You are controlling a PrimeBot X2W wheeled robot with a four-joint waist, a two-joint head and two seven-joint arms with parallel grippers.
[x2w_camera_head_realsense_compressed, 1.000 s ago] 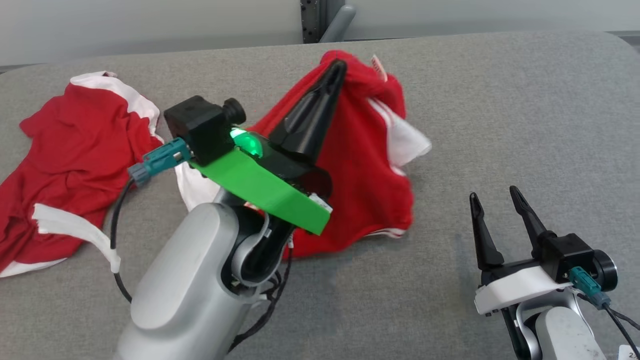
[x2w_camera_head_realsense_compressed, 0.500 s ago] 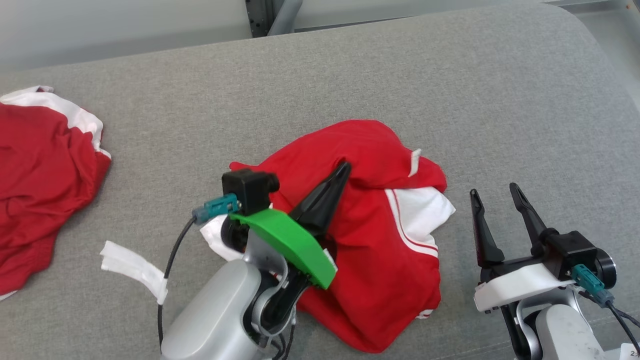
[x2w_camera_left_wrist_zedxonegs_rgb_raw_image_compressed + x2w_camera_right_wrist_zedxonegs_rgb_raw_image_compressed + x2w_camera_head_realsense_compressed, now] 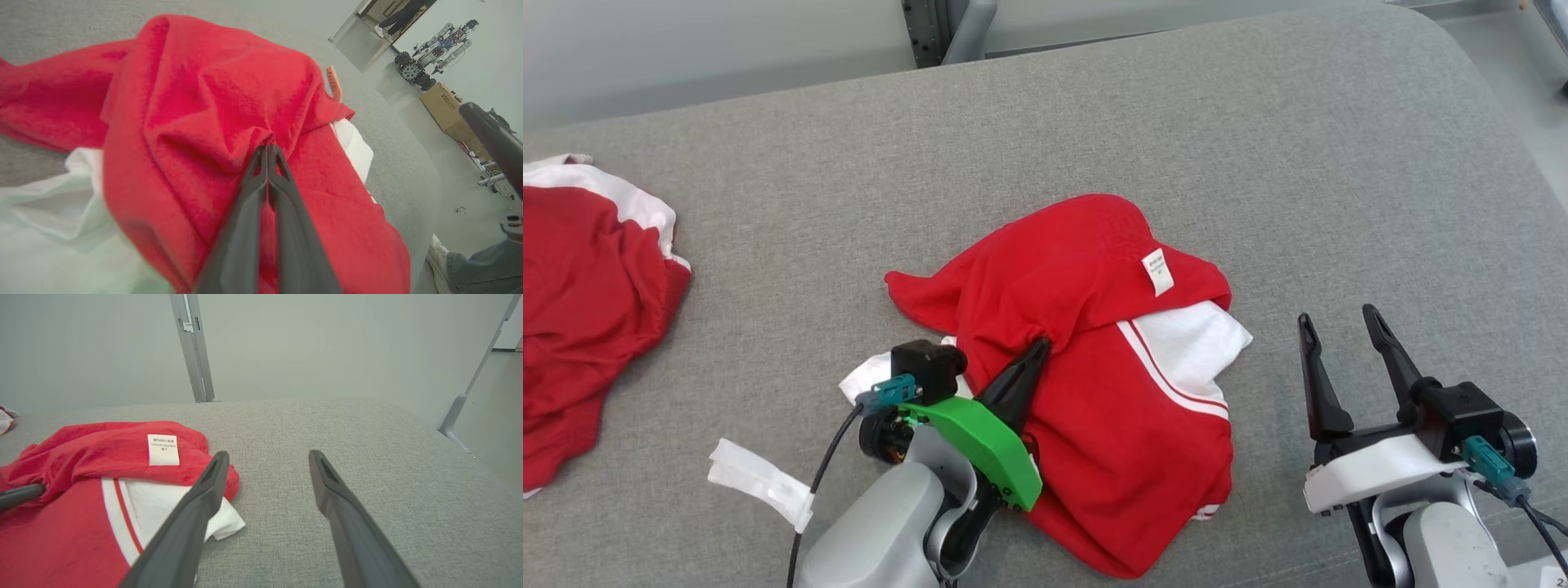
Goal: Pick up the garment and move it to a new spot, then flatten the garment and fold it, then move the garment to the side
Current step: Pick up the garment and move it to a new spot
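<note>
Pinching red garment (image 3: 1094, 408), left fingers (image 3: 1023, 380) closed on it, right fingers (image 3: 1316, 376) spread, empty

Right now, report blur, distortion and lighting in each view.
Head view: sharp, evenly lit, faint shadow beside the garment. Left wrist view: white cloth at lower left blurred, green-tinted. Right wrist view: right claw looms large from the wide angle, label fairly sharp.

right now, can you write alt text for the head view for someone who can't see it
The robot's left hand is shut, pinching a crumpled red and white garment lying on a grey fabric surface. The right hand sits open and empty to its right, and a second red garment lies at the far left.
</note>
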